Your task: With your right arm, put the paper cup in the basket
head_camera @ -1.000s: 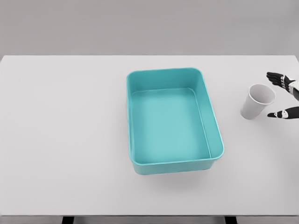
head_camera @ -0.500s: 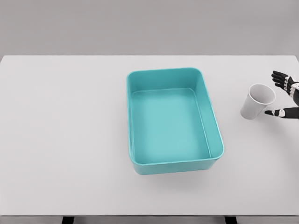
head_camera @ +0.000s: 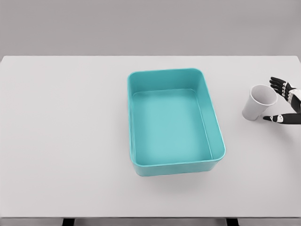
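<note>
- Paper cup (head_camera: 259, 102) stands upright on the white table (head_camera: 66, 132), near the right edge, well apart from the teal basket (head_camera: 214, 162). Mouth is open upward and leans slightly toward the hand as seen from the head view.
- Basket sits mid-table, nothing in it. Task not yet done: cup is outside it.
- Right hand (head_camera: 285, 101) comes in at the picture's right edge, just beside the cup. Fingers (head_camera: 278, 84) are spread and holding nothing, the upper ones behind the cup's rim, the thumb (head_camera: 274, 118) low beside its base.
- Can't tell for sure whether the thumb tip touches the cup wall; it looks right at it. No closure on the cup yet.
- Pose: palm faces the cup, hand is open in a C shape around its far-right side. Wrist and forearm are mostly cut off by the frame.
- Left arm is not in view.
- Step in hand, my read: pre-grasp, closing on the cup.
- To do it well: push the hand further in so the cup sits deep between thumb and fingers before closing. Grip mid-wall, not the rim.
- Paper wall likely crushes easily, so close lightly and evenly. A one-sided thumb push would tip or slide it.
- Then lift clear of the basket's wall before moving left and release low inside.
</note>
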